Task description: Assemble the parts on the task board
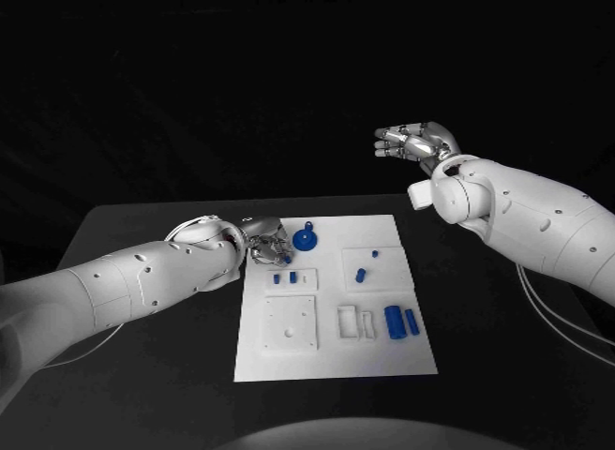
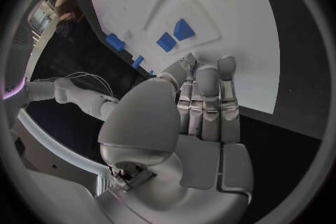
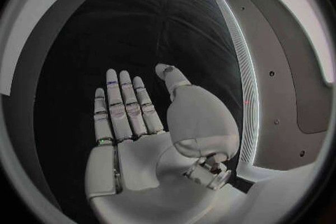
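Left hand (image 1: 264, 246): placed at the board's upper-left corner, centre-left of the head frame; fingers laid straight and close together over the board edge in the left wrist view; a small blue part apparently in its grasp; fingertips hidden behind the palm, so contact with the board could not be told.
Right hand (image 1: 413, 142): raised in the upper right of the head frame, well apart from the board; fingers extended and loosely spread in the right wrist view, holding nothing.
Board (image 1: 389, 361): white plate, centre of the head frame, long axis running from top to bottom of the frame.
Round part (image 1: 305, 239): blue disc with a small tab, top of the board, just right of the left hand.
Key relation: round part lay immediately right of the left hand, tab pointing toward the top of the frame; left hand far nearer than the right, so judged the likelier one for the next pick.
Left middle recess: held two small parts (image 1: 286, 277) side by side.
Right middle recess: held one small peg (image 1: 362, 275); another tiny piece just above it, too small to identify.
Lower right: two upright cylinders (image 1: 401, 322), long axes top to bottom, beside a white bracket (image 1: 353, 322).
Lower-left plate (image 1: 290, 323): white, no blue part on it.
Progress: judged early; most parts lay unassembled.
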